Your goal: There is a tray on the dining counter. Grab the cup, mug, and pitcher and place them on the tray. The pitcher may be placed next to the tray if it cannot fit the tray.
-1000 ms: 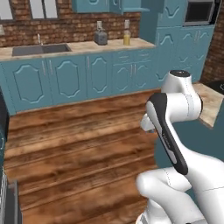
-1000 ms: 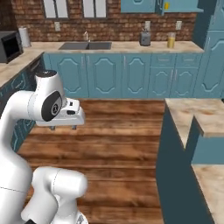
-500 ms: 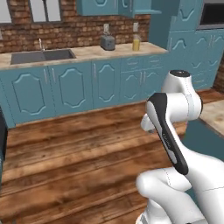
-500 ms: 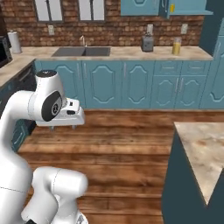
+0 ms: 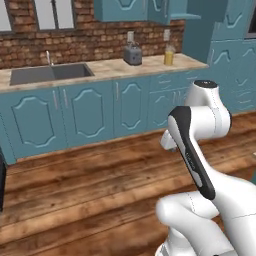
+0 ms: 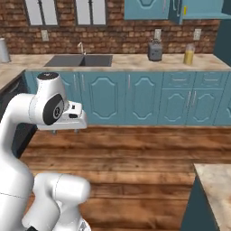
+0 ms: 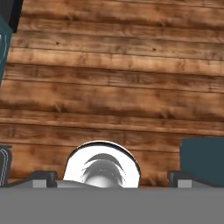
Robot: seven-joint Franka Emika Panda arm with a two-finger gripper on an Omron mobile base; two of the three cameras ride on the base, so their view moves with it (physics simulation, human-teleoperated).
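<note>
The pitcher [image 5: 169,55] [image 6: 189,54], clear glass with orange-yellow liquid, stands far off on the brick-backed kitchen counter, to the right of a grey appliance [image 6: 155,50]. A corner of the dining counter [image 6: 217,178] shows at the lower right of the right base view. The tray, cup and mug are out of view. My gripper [image 7: 113,178] hangs over the wooden floor, folded close to my arm, its fingertips [image 7: 43,176] wide apart and nothing between them. In the right base view the hand [image 6: 66,121] points down, well short of the cabinets.
Teal cabinets [image 5: 90,112] run under the kitchen counter, with a sink [image 5: 50,74] [image 6: 81,60] set in it to the left. Wooden floor [image 6: 135,153] lies between me and the cabinets. A dark appliance edge [image 5: 1,185] sits at the far left.
The whole picture has shifted: the base has driven, so the kitchen counter looks nearer and slid right, and the dining counter slipped toward the right edge. The arm's pose and open jaws are unchanged.
</note>
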